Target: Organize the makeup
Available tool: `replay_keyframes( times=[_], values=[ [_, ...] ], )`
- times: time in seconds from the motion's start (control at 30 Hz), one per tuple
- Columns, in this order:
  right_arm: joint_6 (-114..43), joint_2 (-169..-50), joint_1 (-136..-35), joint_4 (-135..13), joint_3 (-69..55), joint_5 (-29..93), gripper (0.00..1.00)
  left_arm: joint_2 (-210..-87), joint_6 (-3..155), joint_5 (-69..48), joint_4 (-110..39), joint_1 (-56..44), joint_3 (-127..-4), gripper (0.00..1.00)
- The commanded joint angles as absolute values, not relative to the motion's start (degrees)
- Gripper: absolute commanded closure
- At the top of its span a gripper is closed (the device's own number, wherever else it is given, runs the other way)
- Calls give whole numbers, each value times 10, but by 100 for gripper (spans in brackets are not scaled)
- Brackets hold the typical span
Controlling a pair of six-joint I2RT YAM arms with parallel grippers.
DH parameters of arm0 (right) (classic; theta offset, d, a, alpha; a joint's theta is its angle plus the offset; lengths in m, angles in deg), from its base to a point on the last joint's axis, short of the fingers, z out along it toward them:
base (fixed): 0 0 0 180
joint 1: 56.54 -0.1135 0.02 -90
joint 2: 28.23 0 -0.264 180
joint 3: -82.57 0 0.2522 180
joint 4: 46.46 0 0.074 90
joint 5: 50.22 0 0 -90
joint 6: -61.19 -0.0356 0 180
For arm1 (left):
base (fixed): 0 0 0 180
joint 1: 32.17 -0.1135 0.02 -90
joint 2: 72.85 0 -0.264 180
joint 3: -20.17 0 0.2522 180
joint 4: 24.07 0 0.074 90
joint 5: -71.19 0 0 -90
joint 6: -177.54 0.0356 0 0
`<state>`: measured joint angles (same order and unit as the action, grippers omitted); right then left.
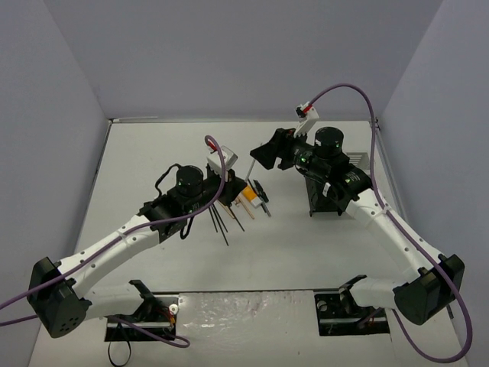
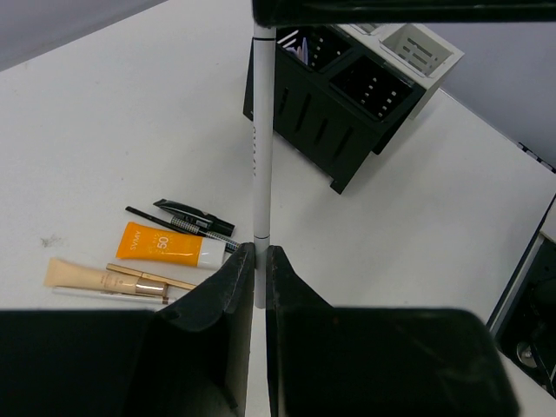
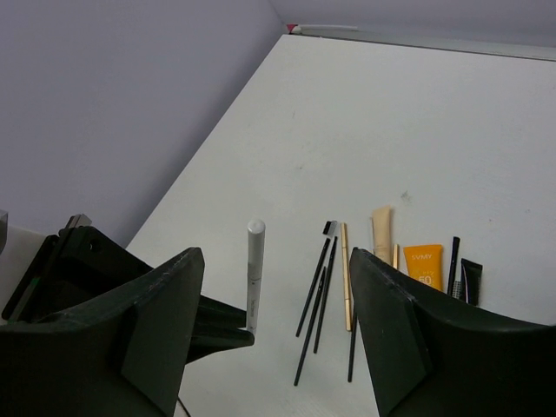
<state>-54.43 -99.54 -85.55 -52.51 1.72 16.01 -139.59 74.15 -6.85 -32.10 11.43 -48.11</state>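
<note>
the left fingers are clamped on a white pencil at its lower end, holding it upright above the tabletop. this is probably so the right fingers, wide open and empty nearby, can take it to the holder.

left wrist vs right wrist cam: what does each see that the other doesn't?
Left wrist only: the black mesh holder with its white compartment. Right wrist only: the group of thin black pencils. Both: the white pencil pinched upright in the left gripper, the orange tube, the beige tube.
</note>
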Motion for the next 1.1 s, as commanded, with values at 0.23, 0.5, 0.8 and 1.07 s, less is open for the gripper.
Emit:
replay_keyframes(
  times=[0.23,0.5,0.8,1.07],
  values=[
    [-539,-1010,-876,-464,-12,152,58,-1409,756,-47,-263,120,-533,100],
    [-533,-1016,-881,-468,-9,163,82,-1414,750,-46,-267,120,-538,100],
    [-497,-1004,-879,-495,-5,224,100,-1411,733,-77,-283,119,-539,66],
    [-414,-950,-794,-549,-9,465,100,-1422,716,-223,-490,90,-630,3]
  ],
)
